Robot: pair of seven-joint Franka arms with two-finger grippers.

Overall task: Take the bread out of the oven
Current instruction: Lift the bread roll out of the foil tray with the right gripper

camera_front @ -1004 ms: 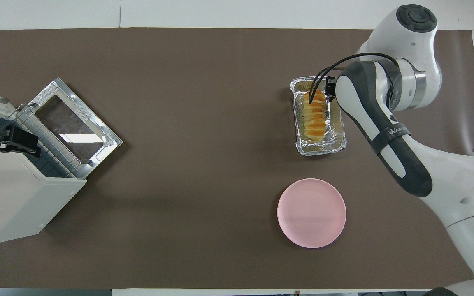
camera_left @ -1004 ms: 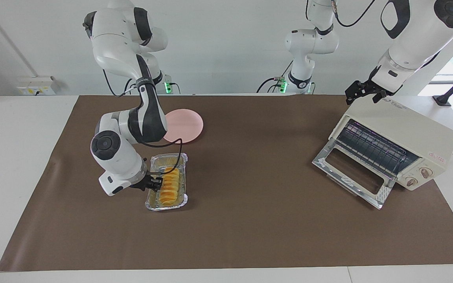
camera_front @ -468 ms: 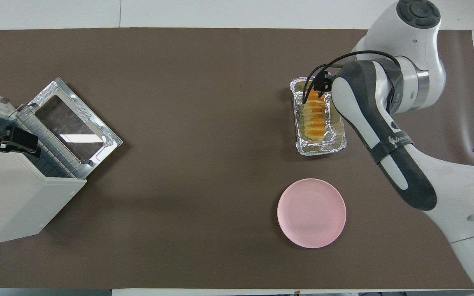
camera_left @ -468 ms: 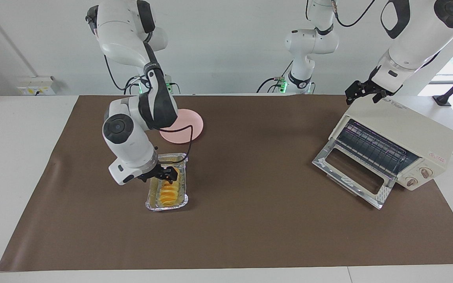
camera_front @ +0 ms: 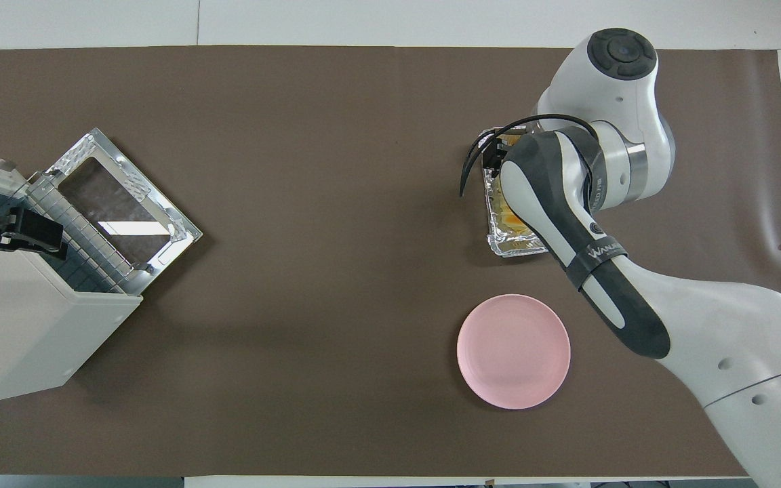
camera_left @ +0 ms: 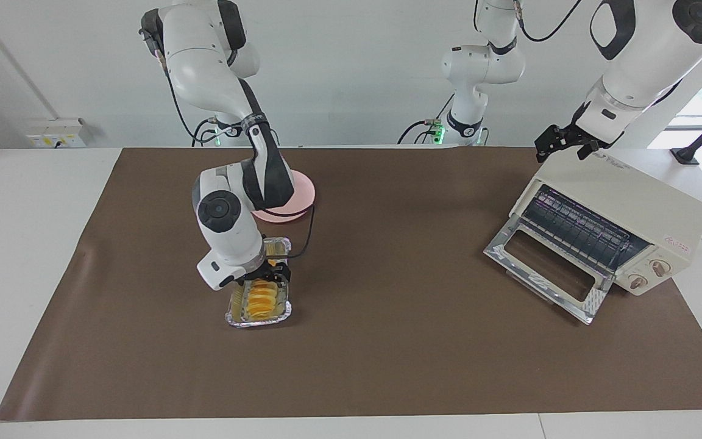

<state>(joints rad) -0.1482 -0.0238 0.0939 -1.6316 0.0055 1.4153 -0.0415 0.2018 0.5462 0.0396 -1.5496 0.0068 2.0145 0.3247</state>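
Note:
The bread (camera_left: 259, 302) lies in a crinkled silver foil tray (camera_left: 258, 318) on the brown mat toward the right arm's end of the table. My right gripper (camera_left: 272, 277) is low over the end of the bread farther from the robots. In the overhead view the right arm covers most of the tray (camera_front: 519, 247), and only a sliver of the bread (camera_front: 514, 218) shows. The cream-white oven (camera_left: 619, 201) stands at the left arm's end with its glass door (camera_left: 546, 268) dropped open and its wire rack bare. My left gripper (camera_left: 561, 143) waits, open, at the oven's top edge.
A pink plate (camera_front: 514, 351) lies empty on the mat, nearer to the robots than the foil tray. The right arm partly hides it in the facing view (camera_left: 302, 195). The oven (camera_front: 17, 325) and its open door (camera_front: 119, 203) fill the left arm's end.
The right arm has shifted a little above the tray, and its gripper now sits over the bread's farther end. The bread, the tray and the left arm have not moved.

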